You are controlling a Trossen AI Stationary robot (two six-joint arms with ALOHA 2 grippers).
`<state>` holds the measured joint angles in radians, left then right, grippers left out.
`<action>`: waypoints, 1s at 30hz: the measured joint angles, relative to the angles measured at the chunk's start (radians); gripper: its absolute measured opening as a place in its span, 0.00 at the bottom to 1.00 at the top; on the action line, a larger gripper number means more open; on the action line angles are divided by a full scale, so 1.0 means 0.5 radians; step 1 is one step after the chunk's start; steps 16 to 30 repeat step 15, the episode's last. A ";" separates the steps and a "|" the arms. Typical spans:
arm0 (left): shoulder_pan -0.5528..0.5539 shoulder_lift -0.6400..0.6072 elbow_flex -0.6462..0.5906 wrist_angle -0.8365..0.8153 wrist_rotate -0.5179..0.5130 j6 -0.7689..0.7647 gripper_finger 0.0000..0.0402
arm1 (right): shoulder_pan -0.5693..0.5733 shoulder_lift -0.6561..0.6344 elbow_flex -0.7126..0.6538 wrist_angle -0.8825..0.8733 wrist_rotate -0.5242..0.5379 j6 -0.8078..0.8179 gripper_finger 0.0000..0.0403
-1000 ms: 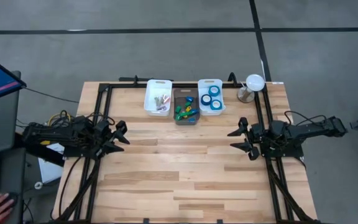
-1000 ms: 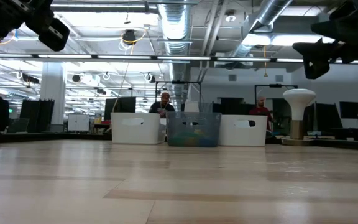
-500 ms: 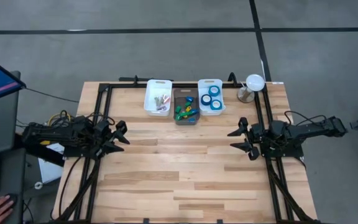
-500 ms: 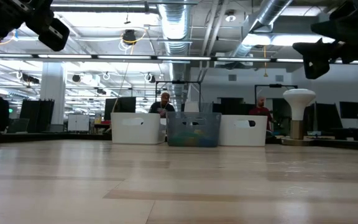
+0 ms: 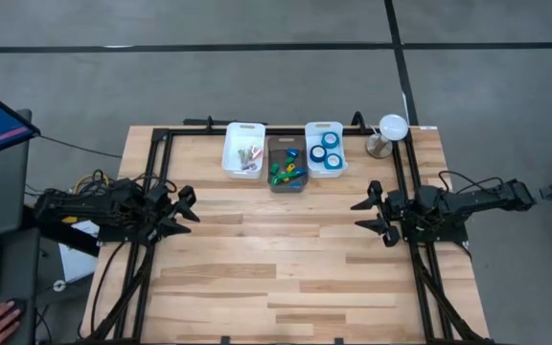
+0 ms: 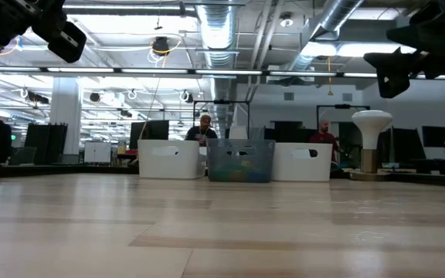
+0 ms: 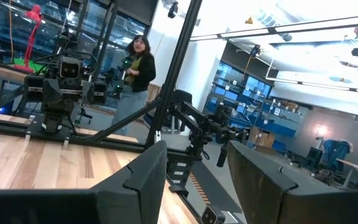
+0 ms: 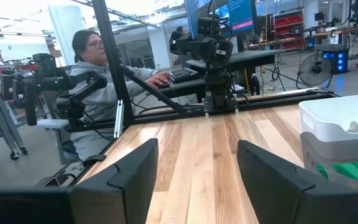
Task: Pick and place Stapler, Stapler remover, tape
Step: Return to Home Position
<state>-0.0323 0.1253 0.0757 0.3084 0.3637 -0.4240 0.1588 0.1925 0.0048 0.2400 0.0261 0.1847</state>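
Waiting arms: we see the left pincer (image 5: 192, 205) at the left side of the table (image 5: 286, 278) and the right pincer (image 5: 360, 216) at the right side. They face each other across the bare boards, well apart.
Left pincer state: in its wrist view a wide gap shows between its fingers, with nothing in it. We call it spread and empty.
Right pincer state: the same, fingers parted around plain air, gripping nothing.
Tape: the blue rolls (image 5: 327, 149) lie in the right white bin (image 5: 325, 126) at the far edge of the table, just beside the lamp (image 5: 391, 127).
Staplers: the green and blue pieces (image 5: 284, 172) sit in the dark bin (image 5: 270, 165), which touches or nearly touches the white bins on either side.
Stapler removers: we take the small pale and pinkish bits (image 5: 249, 155) in the left white bin (image 5: 230, 153) for these. They are too small to be sure.
Key relation: all three bins lie toward the far edge, between the two arms. The tape bin is on the right pincer's side and the left white bin on the left pincer's side.
Axes: each bin's long side runs from far edge to near edge, crosswise to the line on which the pincers point.
Our judgement: every task thing we can find is inside a bin, so sorting looks finished. The move in hand needs only a free path to the parked pose, with no reach toward the bins.
Risk: small, as we see no thing near either pincer.
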 joint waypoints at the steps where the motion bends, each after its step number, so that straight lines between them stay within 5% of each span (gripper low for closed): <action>1: -0.001 0.000 0.000 0.000 0.000 0.000 0.41 | 0.000 0.000 0.000 0.000 0.000 0.000 0.53; 30: 0.000 0.000 -0.001 0.012 0.000 0.000 0.41 | 0.000 0.000 0.000 0.000 0.000 0.000 0.53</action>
